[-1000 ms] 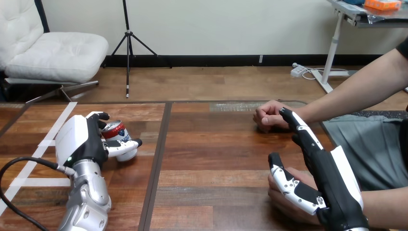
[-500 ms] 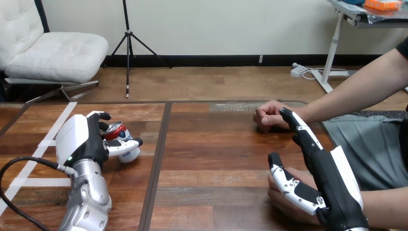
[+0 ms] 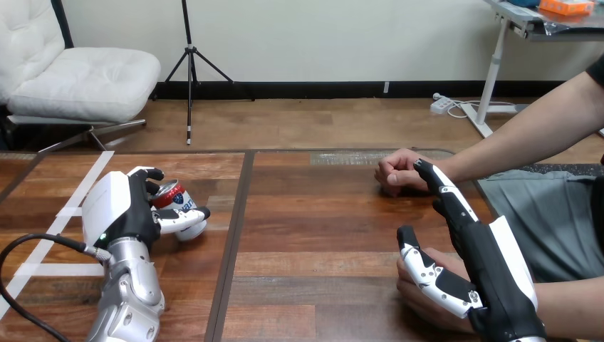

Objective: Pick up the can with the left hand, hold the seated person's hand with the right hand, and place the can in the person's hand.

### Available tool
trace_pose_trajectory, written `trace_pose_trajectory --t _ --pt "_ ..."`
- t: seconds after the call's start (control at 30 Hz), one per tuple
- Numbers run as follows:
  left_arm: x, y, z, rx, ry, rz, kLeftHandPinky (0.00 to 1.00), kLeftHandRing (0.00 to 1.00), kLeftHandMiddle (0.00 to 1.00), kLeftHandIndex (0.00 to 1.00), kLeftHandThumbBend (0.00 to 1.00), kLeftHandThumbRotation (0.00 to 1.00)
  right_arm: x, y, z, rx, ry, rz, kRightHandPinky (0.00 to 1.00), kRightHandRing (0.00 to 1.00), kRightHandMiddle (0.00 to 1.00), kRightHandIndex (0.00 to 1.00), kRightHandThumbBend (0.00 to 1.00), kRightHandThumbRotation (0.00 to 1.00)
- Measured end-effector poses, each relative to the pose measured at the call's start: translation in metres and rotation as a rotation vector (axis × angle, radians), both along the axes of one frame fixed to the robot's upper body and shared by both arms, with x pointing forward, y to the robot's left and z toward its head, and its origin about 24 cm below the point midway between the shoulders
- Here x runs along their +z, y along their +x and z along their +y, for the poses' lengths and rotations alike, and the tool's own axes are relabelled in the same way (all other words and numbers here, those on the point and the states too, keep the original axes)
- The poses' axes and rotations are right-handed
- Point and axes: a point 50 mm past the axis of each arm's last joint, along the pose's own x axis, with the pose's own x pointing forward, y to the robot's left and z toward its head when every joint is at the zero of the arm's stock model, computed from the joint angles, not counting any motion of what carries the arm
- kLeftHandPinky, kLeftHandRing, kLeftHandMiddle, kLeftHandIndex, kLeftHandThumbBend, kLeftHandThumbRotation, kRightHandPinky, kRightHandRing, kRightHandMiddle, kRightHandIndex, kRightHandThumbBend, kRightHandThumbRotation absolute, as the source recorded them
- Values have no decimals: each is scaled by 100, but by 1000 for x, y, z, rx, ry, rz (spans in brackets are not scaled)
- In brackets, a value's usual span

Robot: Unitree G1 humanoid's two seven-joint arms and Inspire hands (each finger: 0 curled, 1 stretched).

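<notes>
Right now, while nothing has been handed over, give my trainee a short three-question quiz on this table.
1. Multiple choice: whose fingers curl round the can? A, the robot's left hand; B, its right hand; C, the person's.
2. True or false: the can lies in the person's near hand.
3. Fill in: the right hand's fingers are ____, reaching forward over the person's near hand.
Key: 1 A; 2 false; 3 straight.
</notes>
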Motion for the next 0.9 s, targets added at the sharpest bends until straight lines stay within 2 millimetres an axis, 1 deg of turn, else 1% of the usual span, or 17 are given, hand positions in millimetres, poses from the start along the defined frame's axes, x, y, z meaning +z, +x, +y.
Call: trace_pose_trajectory --t 0.3,0.57,0.77,0.9 --pt "1 0 -1 -6 -2 -7 59 69 75 74 90 24 0 0 0 0 0 0 100 99 97 94 14 12" --pt "2 1 -2 -20 -7 -28 58 69 74 74 90 20 0 0 0 0 0 0 100 100 97 94 14 12" --pt "4 1 -3 -34 -13 -60 58 68 73 73 88 14 0 0 0 0 2 0 100 100 97 94 14 11" --pt "7 2 -5 -52 -19 -101 58 66 71 71 87 8 0 0 0 -1 3 -1 99 99 97 95 14 11"
